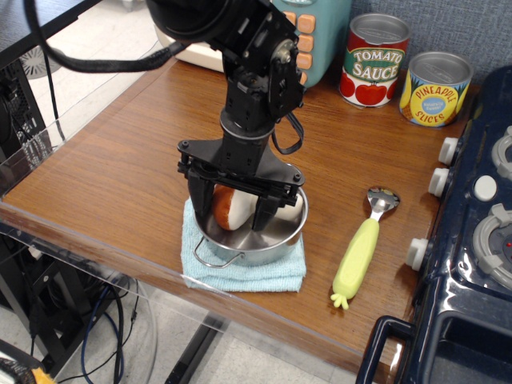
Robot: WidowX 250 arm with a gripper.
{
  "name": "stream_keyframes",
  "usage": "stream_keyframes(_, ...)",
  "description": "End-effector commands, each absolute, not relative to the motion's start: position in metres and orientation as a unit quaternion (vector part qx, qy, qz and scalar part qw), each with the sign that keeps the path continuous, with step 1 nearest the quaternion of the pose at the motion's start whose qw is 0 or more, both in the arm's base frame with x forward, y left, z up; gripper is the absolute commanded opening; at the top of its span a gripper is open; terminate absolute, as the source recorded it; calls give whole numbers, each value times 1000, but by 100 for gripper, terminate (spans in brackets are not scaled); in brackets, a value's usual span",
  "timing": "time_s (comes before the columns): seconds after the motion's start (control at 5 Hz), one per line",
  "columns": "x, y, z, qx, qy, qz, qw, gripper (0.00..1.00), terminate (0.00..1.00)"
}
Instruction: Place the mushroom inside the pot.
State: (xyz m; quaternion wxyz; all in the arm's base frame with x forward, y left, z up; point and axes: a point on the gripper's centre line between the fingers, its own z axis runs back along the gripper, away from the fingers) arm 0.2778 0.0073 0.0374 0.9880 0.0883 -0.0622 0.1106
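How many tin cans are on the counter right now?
2. The tomato sauce can stands at the back right by the wall, and the pineapple slices can stands just right of it. The arm could hide others.

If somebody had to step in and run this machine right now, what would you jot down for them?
Gripper: down inside the pot, fingers spread on either side of the mushroom; it looks open, or just opening.
Mushroom: in the pot, reddish cap to the left, white stem pointing right toward the far rim.
Pot: sitting on the blue cloth near the front edge of the table.
Done: mushroom carried over and lowered into the pot.
Left: confirm the fingers have fully let go, then lift the arm straight up and clear without dragging the mushroom or pot along.
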Motion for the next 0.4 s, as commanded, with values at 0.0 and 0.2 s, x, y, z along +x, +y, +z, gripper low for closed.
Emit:
stream_keyframes(0.0, 291, 9, 57, 70, -78, 132, 986, 100, 0)
stream_keyframes(0.2, 299, 5, 73, 46, -89, 146, 984, 100, 0)
